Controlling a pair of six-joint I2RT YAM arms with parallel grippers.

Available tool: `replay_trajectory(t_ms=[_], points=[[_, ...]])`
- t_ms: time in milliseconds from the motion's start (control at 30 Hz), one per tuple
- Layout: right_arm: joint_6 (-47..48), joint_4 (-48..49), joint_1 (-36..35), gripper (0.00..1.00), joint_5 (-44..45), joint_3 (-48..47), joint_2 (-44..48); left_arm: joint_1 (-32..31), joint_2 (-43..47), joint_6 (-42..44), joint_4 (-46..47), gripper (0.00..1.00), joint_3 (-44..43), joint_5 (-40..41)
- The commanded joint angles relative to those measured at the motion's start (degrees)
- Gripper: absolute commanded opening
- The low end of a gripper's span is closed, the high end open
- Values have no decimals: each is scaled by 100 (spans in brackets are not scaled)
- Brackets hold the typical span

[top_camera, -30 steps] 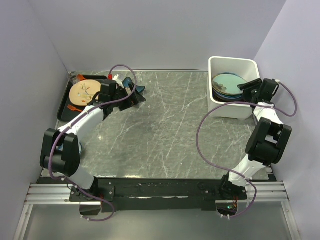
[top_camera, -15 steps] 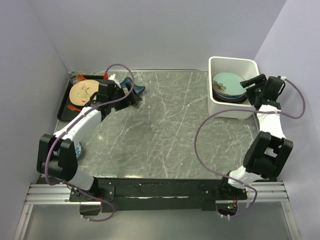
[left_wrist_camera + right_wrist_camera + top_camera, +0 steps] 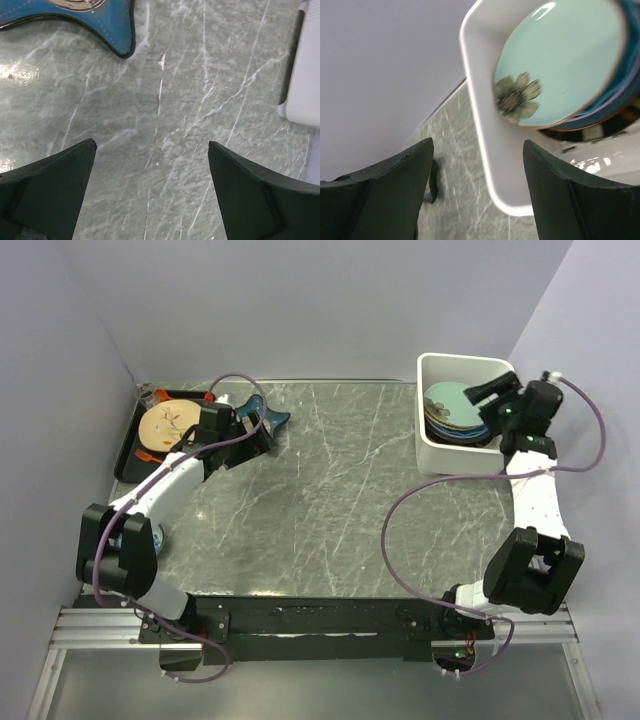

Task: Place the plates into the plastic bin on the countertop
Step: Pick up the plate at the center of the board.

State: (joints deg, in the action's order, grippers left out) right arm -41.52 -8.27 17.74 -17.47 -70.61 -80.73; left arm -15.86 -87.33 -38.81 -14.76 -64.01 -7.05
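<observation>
Now one stack of plates [image 3: 455, 408], pale teal on top, lies in the single white bin [image 3: 465, 359] at upper right; how many it holds is unclear. One cream plate [image 3: 165, 423] sits on the black tray [image 3: 128, 458] at upper left. The left gripper [image 3: 152, 145] and the right gripper [image 3: 477, 142] are both spread, holding nothing.
</observation>
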Motion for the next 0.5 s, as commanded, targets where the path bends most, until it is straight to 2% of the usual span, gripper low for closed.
replay_trajectory(t_ms=[0,200,467], points=[[205,-34,-673,79,-28,-401,-127,144,-109,-153,9,99,-200,99],[170,97,-1429,79,-10,-550,-355,566,-381,-346,219,99,-59,-402],[170,159,-2379,79,86,-884,-909,795,-706,-408,360,99,11,-332]])
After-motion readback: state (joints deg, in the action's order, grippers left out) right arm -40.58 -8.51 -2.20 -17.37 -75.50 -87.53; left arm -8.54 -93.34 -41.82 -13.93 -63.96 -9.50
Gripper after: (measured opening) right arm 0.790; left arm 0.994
